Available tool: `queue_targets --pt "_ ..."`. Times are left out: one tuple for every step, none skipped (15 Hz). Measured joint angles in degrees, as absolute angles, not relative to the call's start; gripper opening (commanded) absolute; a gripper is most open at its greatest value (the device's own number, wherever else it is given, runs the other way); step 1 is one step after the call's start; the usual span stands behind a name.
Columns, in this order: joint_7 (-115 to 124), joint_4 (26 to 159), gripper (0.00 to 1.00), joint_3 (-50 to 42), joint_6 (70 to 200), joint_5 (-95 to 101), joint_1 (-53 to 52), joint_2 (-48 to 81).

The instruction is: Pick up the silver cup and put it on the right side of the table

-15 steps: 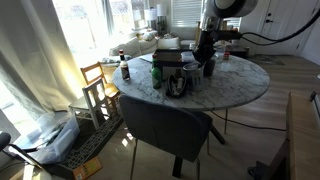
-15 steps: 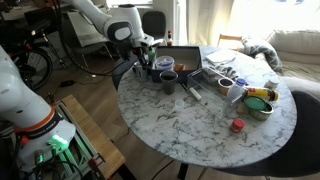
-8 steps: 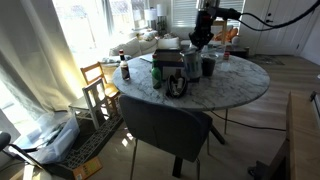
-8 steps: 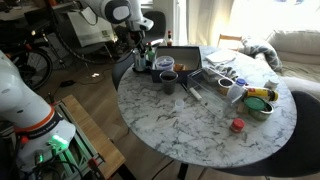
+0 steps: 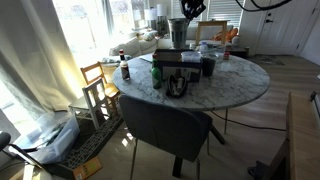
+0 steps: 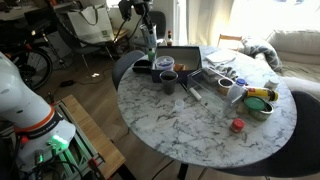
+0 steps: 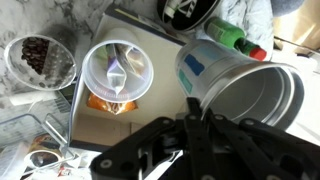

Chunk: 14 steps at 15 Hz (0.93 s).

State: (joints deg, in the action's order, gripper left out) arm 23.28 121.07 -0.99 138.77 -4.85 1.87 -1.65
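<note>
Raised since a second ago, the silver cup (image 5: 178, 33) hangs high above the surface (image 5: 235, 86), its rim pinched by the hand (image 7: 194, 112) for unobstructed transfer.

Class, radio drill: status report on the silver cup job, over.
End effector shut on silver cup. Cup held high above table. Dark cup and tray on table below.
</note>
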Motion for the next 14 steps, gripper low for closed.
queue_targets --pt "24.5 120.2 0.01 -1.4 138.9 -4.7 2.4 -1.7" --pt "25.7 119.6 0.01 -1.9 139.0 -4.5 2.9 -1.7" --pt "26.6 119.1 0.01 -2.6 139.0 -4.2 3.6 -1.9" --pt "27.4 118.6 0.01 -3.4 139.0 -3.9 4.3 -2.1" --pt "28.0 118.4 0.01 -4.3 138.9 -3.6 5.2 -2.5" --pt "28.5 118.4 0.01 -5.3 138.9 -3.3 6.2 -3.1" --pt "29.1 118.4 0.01 -6.3 138.8 -2.8 7.2 -3.8" --pt "29.5 118.4 0.01 -7.3 138.3 -2.3 8.4 -4.7" --pt "30.1 118.5 0.01 -8.3 137.5 -1.6 9.6 -5.5" --pt "30.5 118.6 0.01 -9.4 136.6 -1.0 10.9 -6.5" --pt "30.7 118.8 0.01 -10.3 135.5 -0.6 12.2 -7.5" --pt "30.9 119.1 0.01 -11.3 134.4 -0.1 13.6 -8.5" --pt "31.0 119.4 0.01 -12.3 133.5 0.1 15.0 -9.4" --pt "31.0 119.8 0.01 -13.4 132.6 0.1 16.4 -10.2"
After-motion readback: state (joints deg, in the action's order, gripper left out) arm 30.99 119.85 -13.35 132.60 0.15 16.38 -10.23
